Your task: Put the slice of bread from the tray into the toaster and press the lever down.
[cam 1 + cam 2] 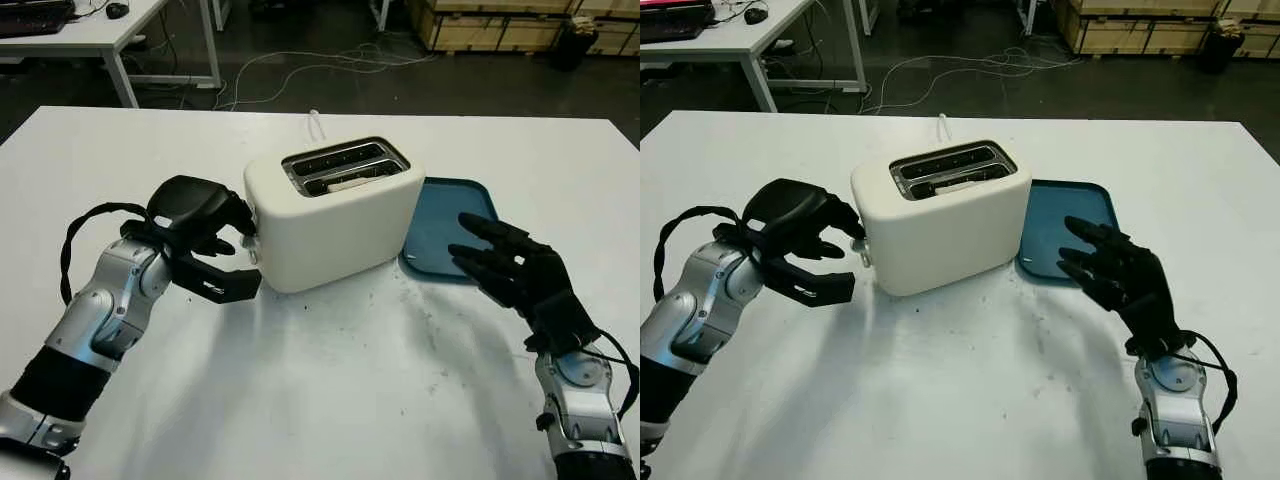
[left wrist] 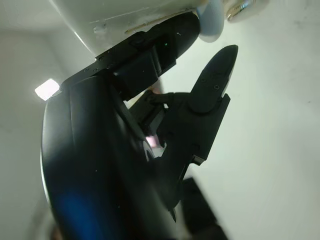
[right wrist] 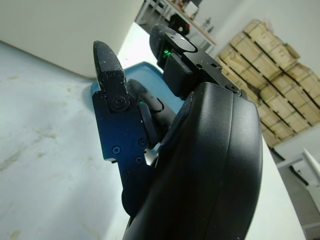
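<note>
The white toaster (image 1: 335, 220) stands mid-table. A pale slice of bread (image 1: 352, 183) sits low in its nearer slot. The blue tray (image 1: 452, 222) lies flat just right of the toaster with nothing on it. My left hand (image 1: 250, 255) is at the toaster's left end. Its upper fingers (image 2: 165, 40) curl against the wall at the small lever knob (image 2: 210, 22), and the thumb (image 2: 212, 85) juts out below, apart from the knob. My right hand (image 1: 480, 255) is open, hovering over the tray's near right corner.
A white cord (image 1: 316, 125) runs off behind the toaster. The white table (image 1: 320, 400) spreads wide in front and to both sides. Past its far edge stand a desk (image 1: 90, 30), floor cables (image 1: 330, 65) and wooden crates (image 1: 500, 20).
</note>
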Robot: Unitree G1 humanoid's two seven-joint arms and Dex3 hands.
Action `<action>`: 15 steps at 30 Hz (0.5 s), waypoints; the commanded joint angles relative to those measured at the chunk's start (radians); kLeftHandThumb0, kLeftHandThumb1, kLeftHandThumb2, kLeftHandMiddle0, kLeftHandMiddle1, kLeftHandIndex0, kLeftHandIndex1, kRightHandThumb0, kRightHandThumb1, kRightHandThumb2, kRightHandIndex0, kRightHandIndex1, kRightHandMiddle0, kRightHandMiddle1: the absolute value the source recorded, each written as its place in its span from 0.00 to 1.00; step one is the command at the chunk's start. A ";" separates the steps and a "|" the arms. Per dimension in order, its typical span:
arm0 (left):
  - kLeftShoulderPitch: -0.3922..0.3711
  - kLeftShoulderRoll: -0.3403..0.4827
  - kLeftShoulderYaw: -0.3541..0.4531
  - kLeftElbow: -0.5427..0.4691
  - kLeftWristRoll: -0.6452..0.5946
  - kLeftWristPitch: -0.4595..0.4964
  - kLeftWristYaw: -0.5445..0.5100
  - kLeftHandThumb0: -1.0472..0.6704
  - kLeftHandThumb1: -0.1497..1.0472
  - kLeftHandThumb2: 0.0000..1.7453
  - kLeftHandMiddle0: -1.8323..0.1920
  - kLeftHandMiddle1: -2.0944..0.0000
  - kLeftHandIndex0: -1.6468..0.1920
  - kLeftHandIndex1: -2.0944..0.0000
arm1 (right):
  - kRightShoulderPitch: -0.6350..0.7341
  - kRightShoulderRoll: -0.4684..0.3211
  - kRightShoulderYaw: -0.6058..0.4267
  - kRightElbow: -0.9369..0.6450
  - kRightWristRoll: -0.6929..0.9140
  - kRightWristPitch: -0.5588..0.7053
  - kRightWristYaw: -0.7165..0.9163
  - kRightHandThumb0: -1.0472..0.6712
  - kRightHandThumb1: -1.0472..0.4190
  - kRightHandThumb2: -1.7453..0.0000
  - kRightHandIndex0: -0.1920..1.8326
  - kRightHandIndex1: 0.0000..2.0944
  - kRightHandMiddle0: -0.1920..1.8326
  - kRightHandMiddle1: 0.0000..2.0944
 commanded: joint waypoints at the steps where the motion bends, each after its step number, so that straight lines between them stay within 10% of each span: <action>1: 0.115 -0.168 -0.157 0.158 -0.057 -0.001 -0.076 0.47 0.78 0.00 0.48 0.50 0.22 1.00 | 0.017 -0.009 -0.007 -0.027 0.006 0.015 0.000 0.35 0.11 1.00 0.55 0.00 0.45 0.00; 6: 0.127 -0.320 -0.256 0.487 -0.018 -0.083 0.071 0.46 0.75 0.00 0.44 0.60 0.21 1.00 | 0.030 -0.027 -0.009 -0.034 0.001 0.031 0.009 0.34 0.10 1.00 0.55 0.00 0.45 0.00; 15: 0.097 -0.308 -0.242 0.490 -0.033 -0.076 0.066 0.49 0.77 0.00 0.45 0.59 0.22 1.00 | 0.019 -0.022 -0.001 -0.033 0.001 0.044 0.007 0.33 0.10 1.00 0.54 0.00 0.45 0.00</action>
